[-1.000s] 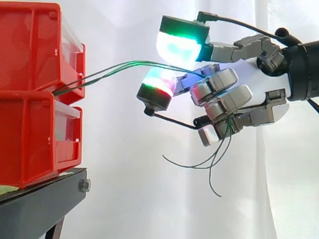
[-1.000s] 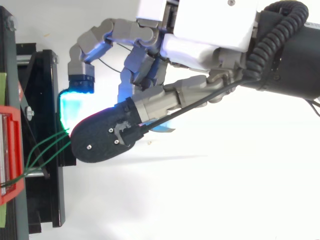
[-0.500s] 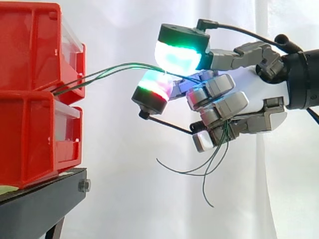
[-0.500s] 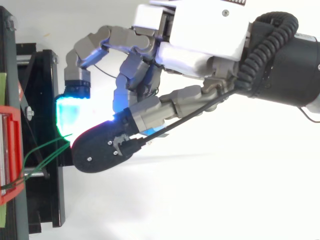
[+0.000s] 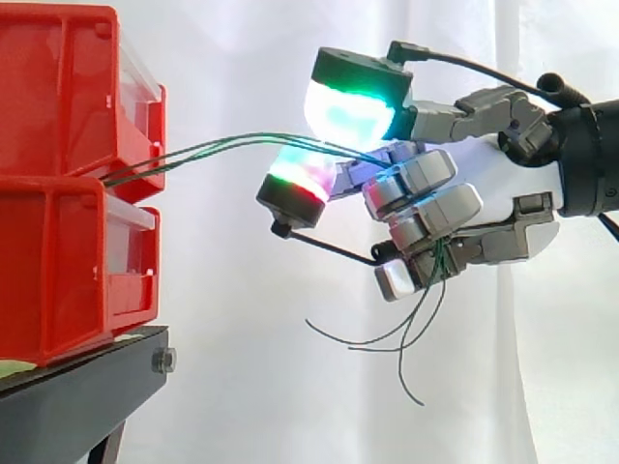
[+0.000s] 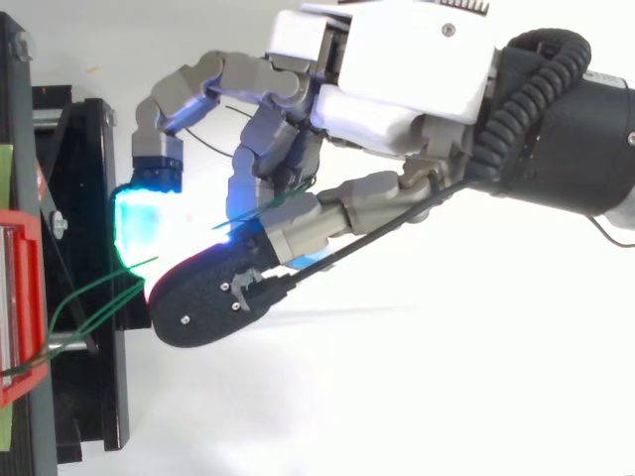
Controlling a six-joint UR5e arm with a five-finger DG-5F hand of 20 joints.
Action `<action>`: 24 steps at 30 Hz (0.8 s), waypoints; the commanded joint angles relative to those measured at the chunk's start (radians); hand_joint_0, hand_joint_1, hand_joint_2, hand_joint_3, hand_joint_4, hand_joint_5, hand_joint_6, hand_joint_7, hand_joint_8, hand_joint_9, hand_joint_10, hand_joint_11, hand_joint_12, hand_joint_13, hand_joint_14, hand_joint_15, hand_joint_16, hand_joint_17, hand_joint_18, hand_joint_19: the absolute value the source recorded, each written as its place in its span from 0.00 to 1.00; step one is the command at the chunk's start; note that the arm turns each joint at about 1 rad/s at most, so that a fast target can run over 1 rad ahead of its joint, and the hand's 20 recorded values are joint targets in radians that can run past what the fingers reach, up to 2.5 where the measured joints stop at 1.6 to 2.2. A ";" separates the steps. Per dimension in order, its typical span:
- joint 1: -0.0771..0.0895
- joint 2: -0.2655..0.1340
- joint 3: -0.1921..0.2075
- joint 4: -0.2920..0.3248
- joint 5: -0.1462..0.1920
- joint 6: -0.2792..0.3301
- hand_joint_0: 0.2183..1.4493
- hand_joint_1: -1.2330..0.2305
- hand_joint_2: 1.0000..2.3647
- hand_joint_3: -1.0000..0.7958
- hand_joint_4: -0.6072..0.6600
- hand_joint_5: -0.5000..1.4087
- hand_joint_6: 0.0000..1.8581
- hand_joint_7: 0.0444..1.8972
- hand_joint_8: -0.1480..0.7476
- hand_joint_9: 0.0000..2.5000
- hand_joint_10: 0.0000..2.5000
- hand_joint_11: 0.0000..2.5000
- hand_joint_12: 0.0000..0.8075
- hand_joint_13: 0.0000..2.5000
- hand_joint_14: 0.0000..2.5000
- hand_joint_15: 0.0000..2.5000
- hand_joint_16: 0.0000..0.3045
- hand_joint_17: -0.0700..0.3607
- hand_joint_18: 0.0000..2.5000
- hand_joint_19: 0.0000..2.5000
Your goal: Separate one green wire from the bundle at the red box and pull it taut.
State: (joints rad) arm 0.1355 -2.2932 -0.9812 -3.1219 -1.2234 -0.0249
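Where the two stacked red bins [image 5: 58,145] meet, at their front edge facing the robot, a small bundle of green wires [image 5: 213,147] comes out of the seam. The bins stand on a black stand [image 5: 77,396], close to its edge. From the seam the wires rise in a shallow arch and run almost level across open air toward the hand [image 5: 493,179], which reaches in from the right of the side view. Their long axis points straight from the bins to the palm.

Two fingertips reach out toward the bins. One pad glowing green and cyan [image 5: 350,101] sits just above the wires; another glowing red and green [image 5: 298,176] sits just below them. The strands pass between these pads. The other fingers are curled tight against the palm and hold the wires there, and the free ends dangle loosely beneath.

Near the pads the strands spread apart slightly, but near the bins they run close together. I cannot tell whether one has been singled out. The arch suggests slack, so the wires do not look taut yet.

A pull would probably go away from the bins, along the line of the wires. Nothing stands between bins and hand, and only a white curtain [image 5: 242,387] hangs behind.
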 commanded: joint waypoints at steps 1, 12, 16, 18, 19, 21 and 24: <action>0.001 0.001 -0.001 0.000 0.001 0.000 0.28 0.34 0.00 0.28 0.59 0.15 0.48 0.49 0.48 0.46 0.27 0.65 0.43 0.60 0.00 0.66 0.19 0.46 0.41 0.26; 0.004 0.000 -0.001 0.000 0.001 0.002 0.32 0.39 0.00 0.31 0.58 0.16 0.48 0.51 0.47 0.47 0.24 0.67 0.41 0.60 0.00 0.67 0.18 0.45 0.41 0.27; 0.004 0.000 -0.001 0.002 -0.001 0.003 0.32 0.37 0.01 0.36 0.55 0.16 0.48 0.53 0.47 0.48 0.24 0.67 0.41 0.60 0.00 0.67 0.18 0.45 0.41 0.27; 0.006 0.000 -0.001 0.002 -0.001 0.005 0.33 0.37 0.01 0.36 0.56 0.16 0.48 0.52 0.47 0.48 0.25 0.67 0.40 0.60 0.00 0.67 0.18 0.45 0.41 0.27; 0.006 0.000 -0.001 0.002 -0.002 0.005 0.33 0.37 0.01 0.36 0.57 0.16 0.48 0.52 0.47 0.48 0.25 0.67 0.40 0.60 0.00 0.67 0.18 0.45 0.41 0.27; 0.006 0.000 -0.001 0.006 -0.001 0.005 0.32 0.39 0.00 0.32 0.58 0.16 0.48 0.51 0.47 0.48 0.25 0.67 0.41 0.60 0.00 0.67 0.18 0.45 0.41 0.27; 0.007 0.000 -0.001 0.009 0.001 0.005 0.28 0.41 0.00 0.28 0.59 0.16 0.48 0.52 0.48 0.48 0.25 0.66 0.41 0.61 0.00 0.67 0.19 0.46 0.41 0.27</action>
State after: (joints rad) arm 0.1413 -2.2930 -0.9817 -3.1164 -1.2238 -0.0202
